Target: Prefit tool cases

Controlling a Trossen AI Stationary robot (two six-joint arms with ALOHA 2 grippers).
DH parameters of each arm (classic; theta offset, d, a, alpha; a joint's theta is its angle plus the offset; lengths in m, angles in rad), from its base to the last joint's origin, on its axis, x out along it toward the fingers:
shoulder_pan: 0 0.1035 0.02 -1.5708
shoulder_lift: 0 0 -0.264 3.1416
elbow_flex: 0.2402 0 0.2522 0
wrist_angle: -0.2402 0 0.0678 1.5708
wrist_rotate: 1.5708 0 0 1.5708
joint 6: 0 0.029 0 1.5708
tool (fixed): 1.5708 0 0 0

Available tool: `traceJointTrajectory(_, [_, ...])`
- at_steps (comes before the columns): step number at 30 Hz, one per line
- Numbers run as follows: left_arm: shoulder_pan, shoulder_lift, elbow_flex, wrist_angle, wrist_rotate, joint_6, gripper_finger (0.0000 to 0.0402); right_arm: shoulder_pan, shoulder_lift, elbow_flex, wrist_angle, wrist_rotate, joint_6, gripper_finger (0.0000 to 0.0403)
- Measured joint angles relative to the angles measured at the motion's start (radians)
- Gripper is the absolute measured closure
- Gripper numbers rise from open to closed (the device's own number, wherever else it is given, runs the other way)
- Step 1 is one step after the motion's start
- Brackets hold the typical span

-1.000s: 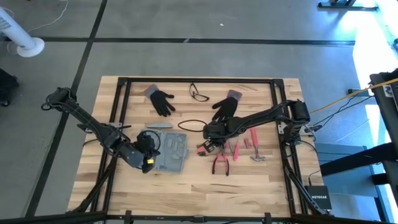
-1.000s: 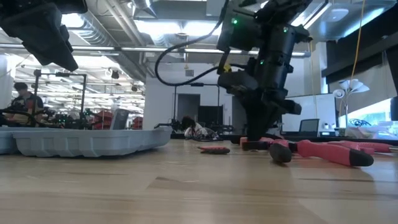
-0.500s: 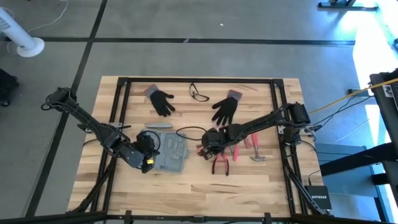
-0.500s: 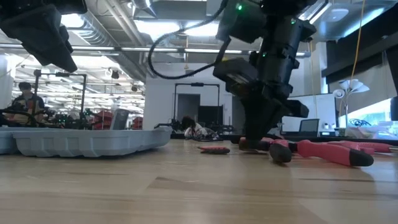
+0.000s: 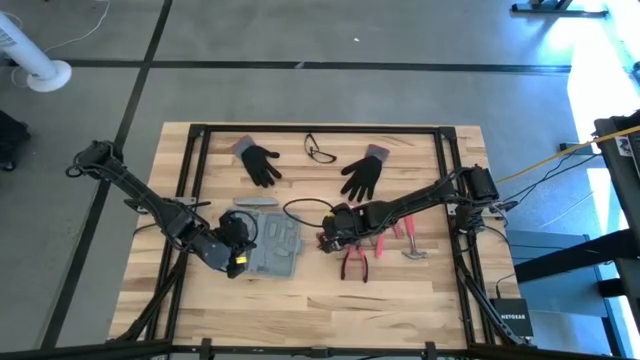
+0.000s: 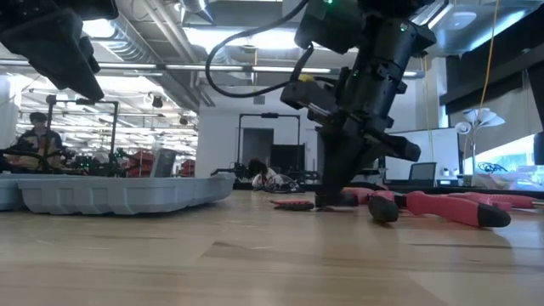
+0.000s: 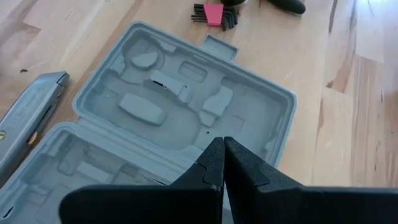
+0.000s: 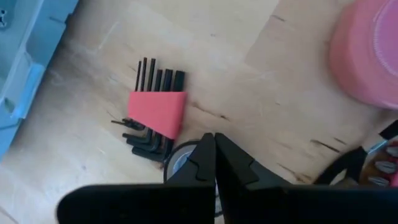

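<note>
Wooden counter (image 5: 420,290) below, and the tool case (image 5: 274,246) lies open left of centre, its long axis running toward the counter's far edge; the left arm covers its near-left corner. Left gripper (image 7: 222,163) hangs clenched and empty over the moulded recesses. Right gripper (image 8: 214,158), clenched too, is down by the red hex-key set (image 8: 154,112), half hiding a small round object.
</note>
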Motion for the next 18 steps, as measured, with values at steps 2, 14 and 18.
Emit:
traceJointTrajectory(2, [0.0, 0.0, 0.0, 0.0, 0.0, 0.0, 0.0401, -0.007, 0.0, 0.003, -0.004, -0.002, -0.002, 0.0403])
traceJointTrajectory(14, [0.0, 0.0, 0.0, 0.0, 0.0, 0.0, 0.0401, -0.005, 0.02, 0.052, 0.041, 0.016, -0.029, 0.0403])
traceJointTrajectory(18, [0.0, 0.0, 0.0, 0.0, 0.0, 0.0, 0.0401, -0.005, 0.067, 0.051, 0.078, -0.008, -0.001, 0.0403])
